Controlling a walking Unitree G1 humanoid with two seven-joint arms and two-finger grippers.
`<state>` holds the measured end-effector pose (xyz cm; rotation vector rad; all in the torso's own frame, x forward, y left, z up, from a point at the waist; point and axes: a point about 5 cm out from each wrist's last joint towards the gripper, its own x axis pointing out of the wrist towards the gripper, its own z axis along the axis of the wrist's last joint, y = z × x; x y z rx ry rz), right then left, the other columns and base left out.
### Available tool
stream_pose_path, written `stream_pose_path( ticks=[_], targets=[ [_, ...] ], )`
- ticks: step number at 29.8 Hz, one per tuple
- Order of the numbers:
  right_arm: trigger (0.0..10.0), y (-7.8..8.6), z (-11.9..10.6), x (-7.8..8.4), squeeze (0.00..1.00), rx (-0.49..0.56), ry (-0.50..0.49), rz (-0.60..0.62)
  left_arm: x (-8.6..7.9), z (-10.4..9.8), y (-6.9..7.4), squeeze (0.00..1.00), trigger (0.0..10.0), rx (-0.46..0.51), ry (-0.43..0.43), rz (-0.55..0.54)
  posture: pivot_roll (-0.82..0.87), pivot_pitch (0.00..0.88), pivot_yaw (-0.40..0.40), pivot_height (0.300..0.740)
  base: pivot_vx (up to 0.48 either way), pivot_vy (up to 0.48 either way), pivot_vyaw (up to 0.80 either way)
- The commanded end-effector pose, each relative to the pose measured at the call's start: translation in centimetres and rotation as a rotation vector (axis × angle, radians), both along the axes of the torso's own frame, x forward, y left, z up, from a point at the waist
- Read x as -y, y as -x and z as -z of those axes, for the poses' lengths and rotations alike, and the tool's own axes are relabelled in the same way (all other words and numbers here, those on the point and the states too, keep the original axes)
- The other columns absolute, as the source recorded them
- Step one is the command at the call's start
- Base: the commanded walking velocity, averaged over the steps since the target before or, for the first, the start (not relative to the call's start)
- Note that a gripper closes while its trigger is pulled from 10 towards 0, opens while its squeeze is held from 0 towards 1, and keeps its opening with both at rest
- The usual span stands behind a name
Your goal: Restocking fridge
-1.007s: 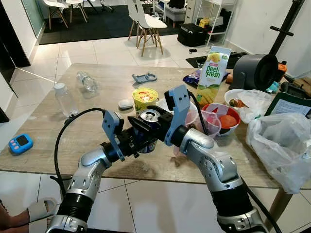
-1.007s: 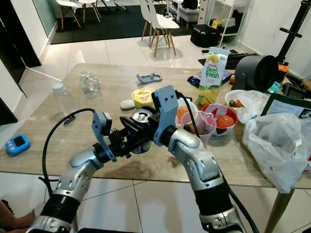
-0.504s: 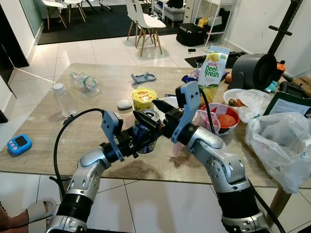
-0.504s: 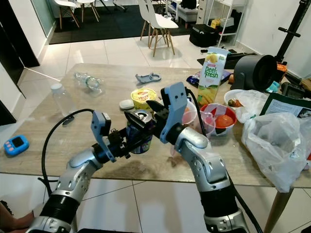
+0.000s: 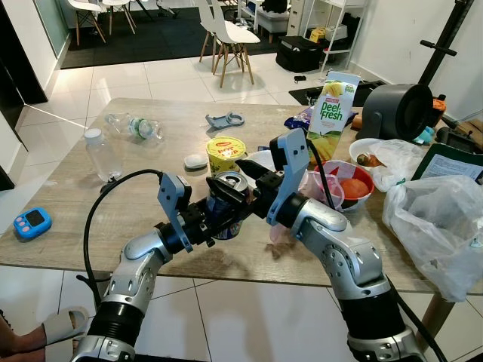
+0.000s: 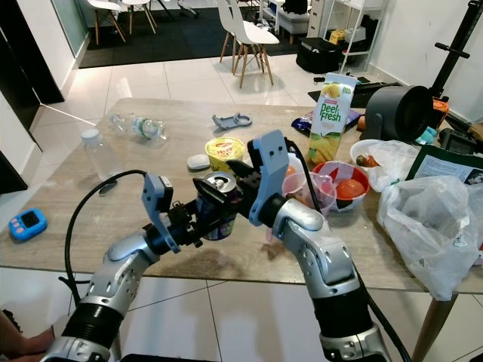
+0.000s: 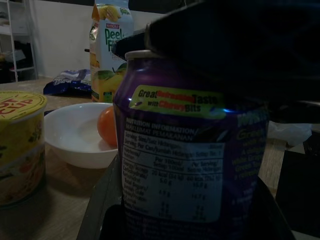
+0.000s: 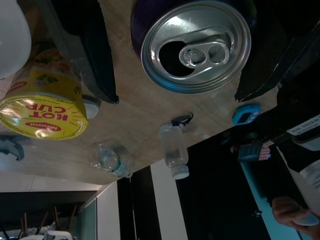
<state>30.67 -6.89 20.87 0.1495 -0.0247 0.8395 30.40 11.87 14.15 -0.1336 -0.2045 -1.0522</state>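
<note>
A purple drink can [image 5: 226, 205] with an opened silver top [image 8: 197, 47] is held upright just above the wooden table [image 5: 151, 170], near its front edge. My left gripper [image 5: 217, 217] is shut on the can's lower body from the left. The can's label [image 7: 190, 150] shows up close in the left wrist view. My right gripper [image 5: 243, 179] comes in from the right at the can's rim and is open. Its two black fingers [image 8: 95, 50] stand on either side of the top, one clearly apart from it.
A yellow Hot Cup tub [image 5: 226, 153], a white bowl [image 5: 260, 160] with an orange fruit and a juice carton [image 5: 330, 113] stand just behind the can. A pink cup [image 5: 321, 188], a red bowl [image 5: 351, 182], clear bottles [image 5: 102, 154] and a plastic bag [image 5: 441, 226] are also on the table.
My right gripper drew back a little, spread its fingers and now straddles the can's top. The left gripper has kept the can in about the same place.
</note>
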Motion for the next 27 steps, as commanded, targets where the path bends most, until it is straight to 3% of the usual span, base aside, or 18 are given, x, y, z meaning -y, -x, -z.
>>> stream_pose_path(
  ticks=[1, 2, 3, 4, 6, 7, 10, 11, 12, 14, 15, 18, 19, 21, 22, 23, 27],
  targets=[
    [10.0, 0.1, 0.9, 0.2, 0.00, -0.042, 0.042, 0.008, 0.0, 0.0, 0.1, 0.00, 10.0, 0.007, 0.001, 0.010, 0.08, 0.018, 0.002, 0.740, 0.000, 0.000, 0.00],
    [10.0, 0.1, 1.0, 0.2, 0.00, -0.047, 0.046, 0.008, 0.0, 0.0, 0.1, 0.00, 10.0, 0.008, 0.001, 0.010, 0.08, 0.019, 0.003, 0.740, 0.000, 0.000, 0.00],
    [9.0, 0.1, 1.0, 0.2, 0.00, -0.050, 0.051, 0.005, 0.0, -0.1, 0.1, 0.00, 10.0, 0.008, 0.001, 0.010, 0.08, 0.018, 0.002, 0.740, 0.000, 0.000, 0.00],
    [6.5, 0.1, 1.1, 0.2, 0.00, -0.059, 0.056, 0.002, 0.0, 0.0, 0.1, 0.00, 10.0, 0.008, 0.001, 0.010, 0.08, 0.019, 0.002, 0.740, 0.000, 0.000, 0.00],
    [6.5, 0.1, 1.2, 0.2, 0.00, -0.064, 0.058, 0.000, 0.0, 0.0, 0.1, 0.00, 10.0, 0.008, 0.001, 0.010, 0.08, 0.019, 0.002, 0.740, 0.000, 0.000, 0.00],
    [5.6, 0.1, 1.3, 0.2, 0.00, -0.070, 0.063, -0.004, 0.0, -0.1, 0.1, 0.00, 10.0, 0.008, 0.001, 0.009, 0.08, 0.019, 0.002, 0.740, 0.000, 0.000, 0.00],
    [6.2, 0.2, 1.4, 0.2, 0.00, -0.074, 0.068, -0.009, 0.0, -0.1, 0.1, 0.00, 10.0, 0.008, 0.001, 0.009, 0.08, 0.018, 0.002, 0.740, 0.000, 0.000, 0.00],
    [7.1, 0.2, 1.4, 0.3, 0.00, -0.076, 0.066, -0.013, 0.0, -0.1, 0.1, 0.00, 10.0, 0.008, 0.001, 0.009, 0.08, 0.019, 0.001, 0.740, 0.000, 0.000, 0.00],
    [7.1, 0.2, 1.4, 0.3, 0.00, -0.076, 0.066, -0.013, 0.0, -0.1, 0.1, 0.00, 10.0, 0.008, 0.001, 0.009, 0.08, 0.019, 0.001, 0.740, 0.000, 0.000, 0.00],
    [1.9, 0.3, 1.3, 0.3, 0.00, -0.075, 0.057, -0.018, 0.0, -0.1, 0.1, 0.00, 10.0, 0.009, 0.001, 0.009, 0.08, 0.018, 0.002, 0.740, 0.000, 0.000, 0.00],
    [1.3, 0.2, 1.2, 0.3, 0.00, -0.073, 0.048, -0.018, 0.0, -0.1, 0.1, 0.00, 10.0, 0.009, 0.001, 0.010, 0.08, 0.018, 0.001, 0.740, 0.000, 0.000, 0.00],
    [2.1, 0.2, 1.0, 0.3, 0.00, -0.072, 0.028, -0.020, 0.0, -0.1, 0.1, 0.00, 10.0, 0.009, 0.000, 0.013, 0.08, 0.017, 0.003, 0.740, 0.000, 0.000, 0.00],
    [3.6, 0.3, 0.8, 0.3, 0.00, -0.071, 0.021, -0.021, 0.0, -0.1, 0.1, 0.00, 10.0, 0.009, 0.001, 0.013, 0.08, 0.017, 0.003, 0.740, 0.000, 0.000, 0.00],
    [3.6, 0.3, 0.8, 0.3, 0.00, -0.071, 0.021, -0.021, 0.0, -0.1, 0.1, 0.00, 10.0, 0.009, 0.001, 0.013, 0.08, 0.017, 0.003, 0.740, 0.000, 0.000, 0.00],
    [9.6, 0.3, 0.7, 0.3, 0.00, -0.072, 0.012, -0.022, 0.1, -0.1, 0.1, 0.00, 10.0, 0.008, 0.000, 0.014, 0.08, 0.017, 0.003, 0.740, 0.000, 0.000, 0.00],
    [10.0, 0.3, 0.6, 0.3, 0.00, -0.072, 0.002, -0.025, 0.1, -0.1, 0.1, 0.00, 10.0, 0.008, 0.000, 0.015, 0.08, 0.017, 0.003, 0.740, 0.000, 0.000, 0.00],
    [10.0, 0.4, 0.3, 0.3, 0.00, -0.078, -0.028, -0.034, 0.1, 0.0, 0.1, 0.00, 10.0, 0.007, 0.000, 0.015, 0.08, 0.019, 0.003, 0.740, 0.000, 0.000, 0.00]
  ],
)
